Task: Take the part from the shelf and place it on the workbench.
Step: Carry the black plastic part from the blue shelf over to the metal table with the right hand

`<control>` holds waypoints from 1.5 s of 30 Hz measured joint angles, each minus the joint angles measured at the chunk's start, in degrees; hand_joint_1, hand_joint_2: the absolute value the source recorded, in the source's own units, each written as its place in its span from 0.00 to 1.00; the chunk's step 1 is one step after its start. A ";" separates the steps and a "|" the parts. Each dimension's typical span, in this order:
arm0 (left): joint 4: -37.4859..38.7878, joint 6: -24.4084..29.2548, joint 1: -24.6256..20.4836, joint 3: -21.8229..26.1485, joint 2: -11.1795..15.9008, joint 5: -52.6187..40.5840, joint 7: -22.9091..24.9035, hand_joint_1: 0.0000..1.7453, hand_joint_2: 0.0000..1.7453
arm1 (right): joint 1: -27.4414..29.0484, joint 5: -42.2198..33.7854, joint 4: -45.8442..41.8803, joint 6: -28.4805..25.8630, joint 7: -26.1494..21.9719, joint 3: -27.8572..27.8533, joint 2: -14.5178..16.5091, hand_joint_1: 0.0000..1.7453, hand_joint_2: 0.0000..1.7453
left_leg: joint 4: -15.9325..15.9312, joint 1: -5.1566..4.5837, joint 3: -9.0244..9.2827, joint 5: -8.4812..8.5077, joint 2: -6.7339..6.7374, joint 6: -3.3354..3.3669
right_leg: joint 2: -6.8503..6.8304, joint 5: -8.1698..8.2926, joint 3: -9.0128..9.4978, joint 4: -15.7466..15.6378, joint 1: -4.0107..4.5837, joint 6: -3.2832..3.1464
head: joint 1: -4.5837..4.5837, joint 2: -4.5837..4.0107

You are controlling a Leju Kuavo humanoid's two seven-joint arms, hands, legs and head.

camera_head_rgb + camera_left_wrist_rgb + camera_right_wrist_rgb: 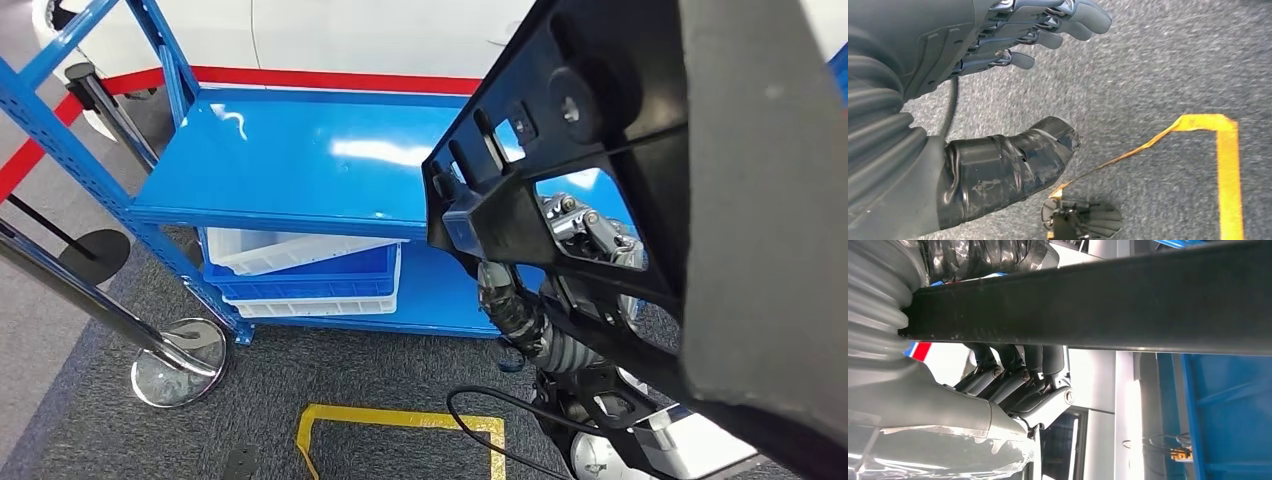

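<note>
Part (620,130), black moulded plastic, ribbed and pierced with slots and round bosses, off the shelf and raised close in front of the head camera, clear of the top deck; carried in the right hand (1013,375), dark fingers (1023,362) curled over a long black bar (1098,305) of the part, thumb side hidden behind it; held firmly by the look of it. Judged stiff and fairly light for its bulk, an open lattice rather than a solid block; smooth matt faces likely a little slippery, thin ribs likely to flex or snap if levered; best taken on a thick bar or rim, as here, not on the fine webs. Long axis running diagonally in the head view, from low near the shelf edge up toward the far right; broad face turned toward the camera. Left hand (1013,40) hanging over grey carpet (1158,75), fingers spread and holding nothing, yellow floor tape (1228,170) below. Beyond the part, blue steel shelf (290,160) with bare glossy top deck; white and blue plastic bins (300,270) stacked on the lower deck; chrome stanchion base (180,365) beside it. No work surface to be seen.
</note>
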 joint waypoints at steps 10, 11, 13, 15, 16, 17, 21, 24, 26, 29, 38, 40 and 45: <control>0.02 0.15 0.25 0.00 -0.10 0.13 -0.10 0.00 1.00 | 0.16 -1.55 -0.31 0.83 0.09 -0.25 -0.11 1.00 1.00 | 16.03 0.58 -4.45 -10.94 -0.26 -2.23 | -0.06 3.39 -4.19 -2.29 1.12 -4.28 | -0.31 -0.01; 0.02 0.14 0.23 0.00 -0.10 0.17 -0.09 0.00 1.00 | 0.17 -1.55 -0.31 0.89 0.11 -0.25 -0.11 1.00 1.00 | 17.14 0.54 -3.74 -10.00 -0.28 -2.03 | -0.06 4.05 -5.17 -2.21 1.36 -4.34 | -0.32 -0.01; 0.02 0.13 0.23 0.00 -0.09 0.29 -0.08 0.00 1.00 | 0.17 -1.55 -0.33 0.95 0.18 -0.26 -0.13 1.00 1.00 | 13.51 0.23 0.51 -6.97 -0.37 -1.12 | 0.02 5.28 -6.85 -2.09 1.75 -4.37 | -0.32 -0.01; 0.01 0.12 0.06 0.00 -0.03 0.43 -0.09 0.00 1.00 | 0.16 -1.53 -0.43 0.96 0.28 -0.28 -0.14 1.00 1.00 | 4.91 -0.37 6.97 -7.35 -0.52 0.06 | 0.01 6.31 -7.78 -2.05 1.95 -4.12 | -0.28 0.00; 0.01 0.11 -0.05 0.00 -0.02 0.49 -0.10 0.00 1.00 | 0.13 -1.51 -0.50 0.97 0.33 -0.29 -0.15 1.00 1.00 | 1.56 -0.71 9.12 -8.05 -0.60 0.35 | -0.08 6.82 -7.89 -2.18 1.82 -3.87 | -0.26 0.00; 0.00 0.10 -0.18 0.00 -0.01 0.53 -0.11 0.00 1.00 | 0.09 -1.49 -0.54 0.99 0.36 -0.31 -0.16 1.00 1.00 | -0.55 -1.04 10.23 -8.62 -0.65 0.53 | -0.19 7.36 -7.92 -2.42 1.60 -3.53 | -0.30 0.01; 0.01 0.00 -0.22 0.00 -0.08 0.81 -0.07 0.00 1.00 | 0.23 -1.44 -0.57 1.07 0.46 -0.34 -0.34 1.00 1.00 | -2.87 -1.01 9.28 -5.72 -0.19 1.24 | -0.20 5.40 -9.04 -1.35 1.08 -2.39 | -0.27 -0.01; 0.02 -0.03 -0.09 0.00 -0.06 1.09 0.01 0.00 1.00 | 0.28 -1.44 -0.57 1.14 0.61 -0.38 -0.50 1.00 1.00 | -2.73 -0.92 6.82 -3.73 0.04 1.82 | -0.19 -2.58 -11.07 7.70 0.91 -1.91 | -0.08 0.00; 0.02 -0.08 -0.07 0.00 -0.06 1.16 0.02 0.00 1.00 | 0.27 -1.43 -0.57 1.15 0.72 -0.38 -0.54 1.00 1.00 | -2.06 -0.85 4.72 -2.61 0.05 1.63 | -0.20 -2.57 -10.80 12.26 0.71 -1.44 | -0.08 0.00; 0.02 -0.24 0.00 0.00 -0.09 1.22 0.19 0.00 1.00 | 0.08 -1.34 -0.56 1.11 1.08 -0.38 -0.55 1.00 1.00 | 0.00 -0.55 1.23 -1.50 0.02 0.83 | -0.26 1.03 -4.49 6.42 0.25 -0.72 | -0.04 0.01; 0.04 -1.94 0.42 0.00 -0.03 1.40 1.72 0.00 1.00 | -1.05 -1.48 0.01 1.15 1.36 -0.38 -0.55 1.00 1.00 | 8.48 0.03 -3.11 -7.99 -0.43 -2.08 | -0.33 1.85 -2.98 -1.50 0.63 -4.02 | -0.37 0.01; 0.04 -2.44 0.36 0.00 -0.05 1.22 1.90 0.00 1.00 | -1.13 -1.58 0.19 1.19 1.36 -0.38 -0.55 1.00 1.00 | 15.00 0.13 -4.02 -11.62 -0.42 -2.37 | -0.31 3.23 -4.81 -1.50 0.82 -4.20 | -0.46 0.01; 0.04 -2.58 0.16 0.00 -0.05 1.23 2.87 0.00 1.00 | -1.18 -1.41 0.54 1.01 1.42 -0.38 -0.55 1.00 1.00 | 9.10 -0.19 4.69 -6.12 0.90 -1.52 | -0.91 6.25 -8.63 -1.46 1.23 -3.80 | -0.51 0.00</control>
